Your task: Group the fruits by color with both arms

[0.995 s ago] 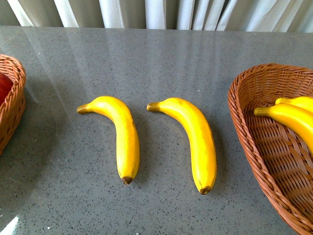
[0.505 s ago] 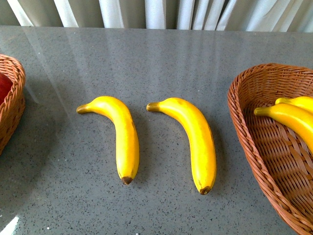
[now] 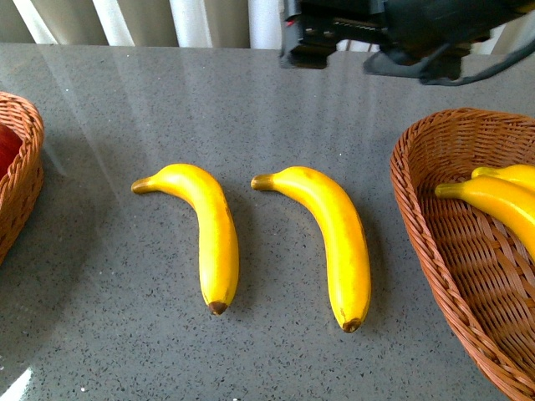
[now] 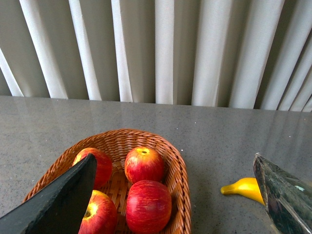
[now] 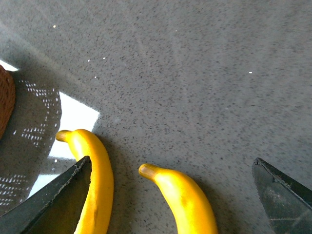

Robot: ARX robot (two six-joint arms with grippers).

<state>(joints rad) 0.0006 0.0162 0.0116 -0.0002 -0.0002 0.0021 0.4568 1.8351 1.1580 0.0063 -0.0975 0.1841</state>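
Table (image 3: 276,109): unchanged. Right arm (image 3: 393,29): newly entered above the far edge. Left banana (image 3: 213,234) and right banana (image 3: 334,230): unmoved, side by side, apart. Right pincer (image 5: 170,161): wide open, empty, above them. Left pincer (image 4: 174,158): wide open, empty, over the basketed apples (image 4: 144,163).

There are four yellow bananas (image 3: 213,238) (image 3: 330,238) (image 3: 493,202) (image 3: 512,174), four red apples (image 4: 144,163) (image 4: 148,204) (image 4: 100,163) (image 4: 102,212) and two wicker baskets (image 3: 435,251) (image 3: 25,180).
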